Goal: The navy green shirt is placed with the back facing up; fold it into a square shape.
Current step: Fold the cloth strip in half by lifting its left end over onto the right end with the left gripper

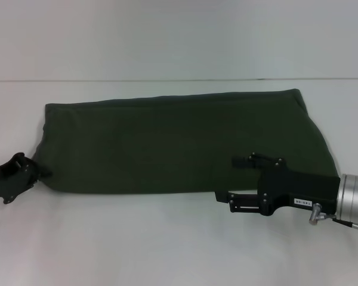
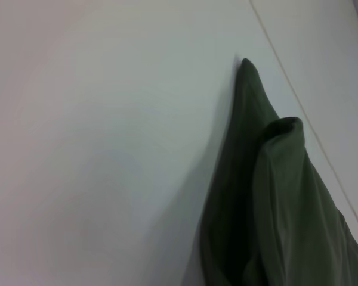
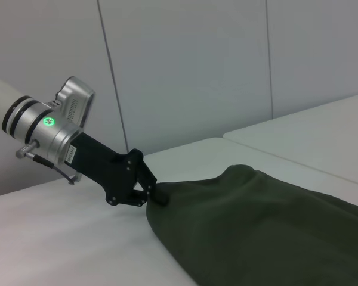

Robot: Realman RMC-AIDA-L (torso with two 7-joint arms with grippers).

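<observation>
The navy green shirt [image 1: 167,143] lies as a long band across the white table, folded lengthwise. My left gripper [image 1: 40,171] is at the shirt's near left corner and is shut on the fabric. The right wrist view shows this left gripper [image 3: 157,198] pinching the edge of the shirt [image 3: 274,226] and lifting it a little. My right gripper [image 1: 234,180] hovers over the near right part of the shirt, open, one finger above the cloth and one at its near edge. The left wrist view shows only raised folds of the shirt [image 2: 274,196].
The white table [image 1: 167,238] extends bare in front of the shirt and behind it up to the seam with another white table top. Nothing else stands on it.
</observation>
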